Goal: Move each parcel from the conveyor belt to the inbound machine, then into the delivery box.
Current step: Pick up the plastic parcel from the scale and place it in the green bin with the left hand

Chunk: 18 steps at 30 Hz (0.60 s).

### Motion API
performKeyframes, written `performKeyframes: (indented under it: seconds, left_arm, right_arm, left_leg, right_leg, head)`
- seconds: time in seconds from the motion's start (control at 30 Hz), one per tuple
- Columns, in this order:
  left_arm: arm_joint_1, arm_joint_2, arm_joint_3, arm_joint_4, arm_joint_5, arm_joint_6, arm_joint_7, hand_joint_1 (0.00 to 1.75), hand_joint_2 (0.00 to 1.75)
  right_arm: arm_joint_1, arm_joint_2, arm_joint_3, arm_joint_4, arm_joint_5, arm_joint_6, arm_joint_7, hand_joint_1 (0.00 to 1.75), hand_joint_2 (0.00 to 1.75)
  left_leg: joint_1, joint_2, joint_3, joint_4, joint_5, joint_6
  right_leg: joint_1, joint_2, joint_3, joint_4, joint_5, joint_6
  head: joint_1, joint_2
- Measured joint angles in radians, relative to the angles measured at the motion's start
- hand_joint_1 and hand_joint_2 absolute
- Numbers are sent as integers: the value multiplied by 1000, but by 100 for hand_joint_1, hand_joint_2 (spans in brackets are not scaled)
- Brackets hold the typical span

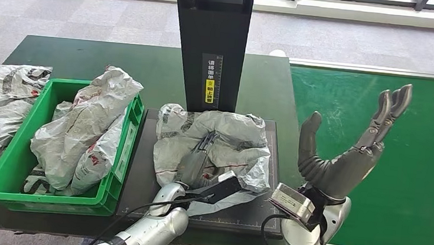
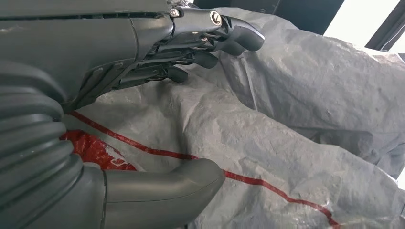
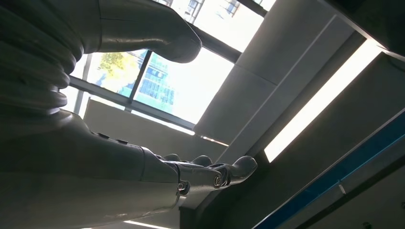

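While grey parcels (image 1: 80, 131) fill green delivery box (image 1: 9, 169) — left robot hand (image 1: 196, 159) around platform parcel (image 1: 231, 138), right robot hand (image 1: 348, 152) spread, empty.

Several grey parcels (image 1: 213, 143), one green box (image 1: 15, 164), two hands (image 1: 342, 151).

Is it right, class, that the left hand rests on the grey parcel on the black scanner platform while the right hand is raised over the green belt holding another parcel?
Not quite. The right hand is raised over the green belt but holds nothing, its fingers apart, as the head view shows. The left hand does rest on the grey parcel on the black platform.
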Motion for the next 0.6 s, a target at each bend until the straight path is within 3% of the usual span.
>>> performKeyframes:
  seconds: [0.27, 0.4, 0.6]
  left_arm:
    - [-12, 0, -9, 33, -37, -52, 50, 0, 175]
    - [-15, 0, -27, 56, -88, -117, 105, 175, 175]
    - [-34, 0, -32, 70, -131, -158, 132, 175, 175]
  right_arm:
    - [0, 0, -2, 0, -2, 0, 0, 0, 175]
    - [1, 0, -5, 0, -21, 0, 0, 0, 175]
    - [1, 0, -5, 0, -58, 0, -1, 0, 175]
  left_leg:
    - [0, 0, 0, 0, 0, 0]
    - [0, 0, 0, 0, 0, 0]
    - [0, -2, 2, 0, 0, 0]
  right_leg:
    - [0, 0, 0, 0, 0, 0]
    - [0, 0, 1, 0, 0, 0]
    - [0, -1, 4, 0, 0, 0]
  head:
    - [0, 0]
    - [0, 0]
    - [0, 0]
